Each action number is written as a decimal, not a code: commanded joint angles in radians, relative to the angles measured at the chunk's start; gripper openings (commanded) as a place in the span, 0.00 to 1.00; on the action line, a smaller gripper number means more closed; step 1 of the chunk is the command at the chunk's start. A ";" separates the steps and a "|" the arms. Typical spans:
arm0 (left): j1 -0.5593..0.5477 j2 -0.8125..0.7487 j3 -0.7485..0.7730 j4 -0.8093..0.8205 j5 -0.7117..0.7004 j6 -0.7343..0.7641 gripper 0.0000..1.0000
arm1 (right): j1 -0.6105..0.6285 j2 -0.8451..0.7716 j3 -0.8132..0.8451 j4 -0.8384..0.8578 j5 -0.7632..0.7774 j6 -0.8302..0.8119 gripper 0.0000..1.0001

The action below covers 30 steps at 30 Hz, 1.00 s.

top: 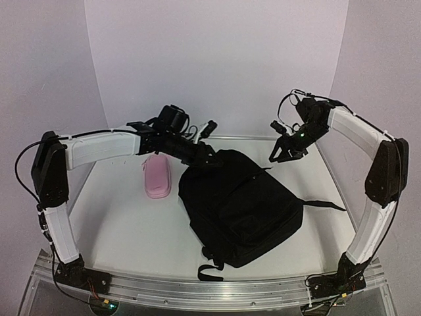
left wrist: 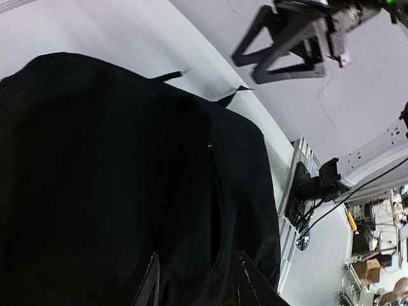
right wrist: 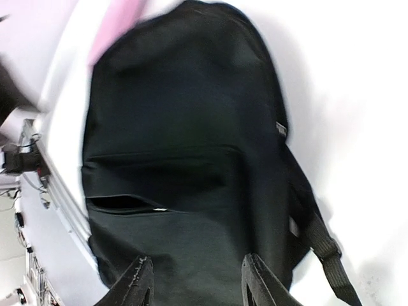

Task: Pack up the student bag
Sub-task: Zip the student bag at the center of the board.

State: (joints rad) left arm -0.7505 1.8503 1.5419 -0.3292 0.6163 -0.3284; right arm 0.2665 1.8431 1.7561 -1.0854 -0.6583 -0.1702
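Two arm bases are sitting on the aluminium rail (top: pixel 197 291) at the near edge of the white table (top: pixel 125 230). Just beyond the rail, the student bag (top: pixel 240 204) is lying flat on the table, a little right of centre. One strap end (top: pixel 209 270) is curling toward the rail, and another strap (top: pixel 322 205) is trailing out to the right. In the right wrist view, a pocket slit (right wrist: pixel 121 204) is gaping slightly on the bag's face. Farther back, a pink pencil case (top: pixel 158 176) is lying just beside the bag's left edge, apparently not touching it. The left gripper (left wrist: pixel 197 288) is reaching in past the case to the bag's far left corner. Its fingers (left wrist: pixel 150 287) are standing partway apart over the black fabric, but whether they are pinching any of it cannot be told. Farthest back, the right gripper (top: pixel 284 151) is hanging in the air above the bag's far right corner, clear of the bag. Its fingers are standing about half apart and are holding nothing.
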 commanded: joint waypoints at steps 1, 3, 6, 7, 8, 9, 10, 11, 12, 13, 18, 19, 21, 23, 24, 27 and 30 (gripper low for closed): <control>-0.095 0.092 0.165 -0.121 -0.024 0.069 0.37 | -0.021 0.041 -0.039 0.048 0.106 0.026 0.48; -0.119 0.139 0.221 -0.132 -0.022 0.064 0.35 | -0.021 0.055 -0.049 0.067 0.111 0.028 0.48; -0.150 0.215 0.300 -0.154 -0.026 0.062 0.32 | -0.021 0.081 -0.057 0.079 0.075 0.038 0.48; -0.161 0.236 0.327 -0.162 -0.027 0.061 0.32 | -0.021 0.087 -0.061 0.082 0.056 0.043 0.49; -0.170 0.257 0.356 -0.174 -0.033 0.059 0.32 | -0.021 0.093 -0.064 0.084 0.038 0.047 0.49; -0.176 0.278 0.386 -0.188 -0.045 0.055 0.32 | -0.021 0.098 -0.067 0.086 0.024 0.050 0.50; -0.177 0.296 0.408 -0.196 -0.057 0.048 0.31 | -0.021 0.102 -0.071 0.087 0.016 0.053 0.50; -0.178 0.310 0.425 -0.202 -0.080 0.041 0.31 | -0.021 0.104 -0.073 0.090 0.008 0.054 0.51; -0.178 0.328 0.445 -0.209 -0.102 0.036 0.31 | -0.021 0.105 -0.078 0.094 -0.002 0.055 0.52; -0.178 0.345 0.466 -0.217 -0.120 0.033 0.32 | -0.021 0.106 -0.083 0.099 -0.009 0.057 0.53; -0.176 0.453 0.615 -0.296 -0.197 0.015 0.32 | -0.020 0.120 -0.105 0.118 -0.045 0.071 0.53; -0.176 0.468 0.636 -0.305 -0.213 0.011 0.32 | -0.020 0.122 -0.108 0.119 -0.050 0.070 0.53; -0.175 0.479 0.654 -0.305 -0.242 -0.001 0.34 | -0.019 0.122 -0.118 0.120 -0.067 0.068 0.53; -0.172 0.479 0.649 -0.286 -0.247 -0.011 0.38 | -0.018 0.123 -0.127 0.122 -0.088 0.066 0.53; -0.171 0.483 0.651 -0.281 -0.240 -0.016 0.38 | -0.015 0.123 -0.132 0.122 -0.094 0.066 0.53; -0.170 0.500 0.667 -0.288 -0.229 -0.019 0.37 | -0.006 0.126 -0.136 0.121 -0.107 0.061 0.53; -0.170 0.520 0.679 -0.293 -0.210 -0.017 0.37 | 0.004 0.133 -0.138 0.123 -0.117 0.060 0.53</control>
State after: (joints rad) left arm -0.9302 2.3436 2.1648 -0.6048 0.4217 -0.3410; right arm 0.2522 1.9582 1.6250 -0.9729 -0.7330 -0.1073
